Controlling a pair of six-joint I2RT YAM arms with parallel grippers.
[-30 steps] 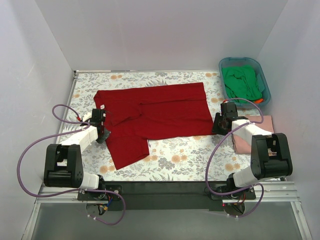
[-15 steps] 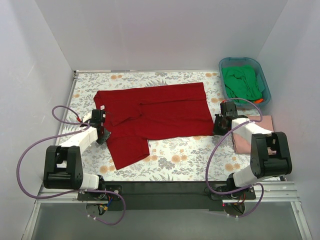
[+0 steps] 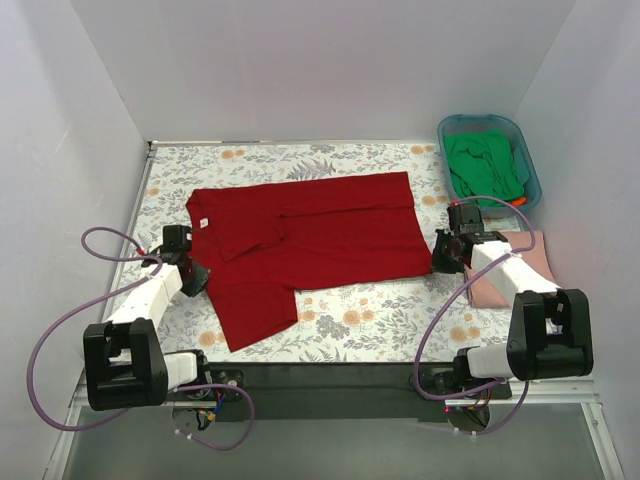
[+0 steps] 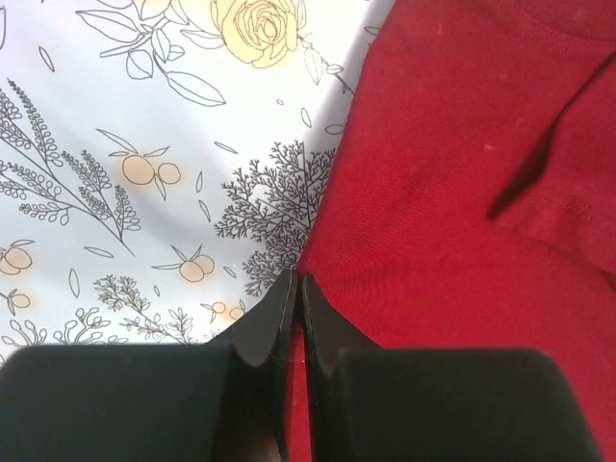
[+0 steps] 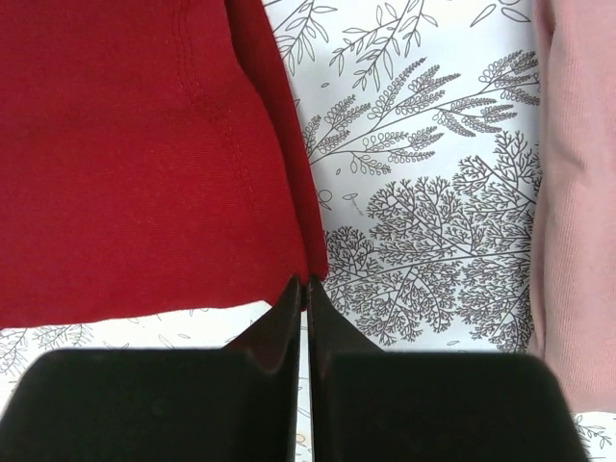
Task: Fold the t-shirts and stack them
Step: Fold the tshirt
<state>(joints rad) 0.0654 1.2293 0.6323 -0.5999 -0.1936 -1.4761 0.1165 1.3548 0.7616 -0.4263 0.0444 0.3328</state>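
Grip first: left gripper (image 4: 294, 289) is pinched closed on the edge of the deep red t-shirt (image 3: 320, 225), bottom centre of its wrist view. The right gripper (image 5: 306, 284) is closed likewise on the hem corner. Shirt lies spread mid-frame in top view. Don't loosen either pinch; pull apart evenly & low so cloth goes taut w/o slipping. Mind the pale pink t-shirt (image 5: 577, 192) at far right of the right wrist view. The green t-shirt (image 3: 485, 165) waits in the teal tub (image 3: 533, 175), upper right.

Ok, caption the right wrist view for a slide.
Right claw shut on a corner of the red t-shirt, pink t-shirt alongside.
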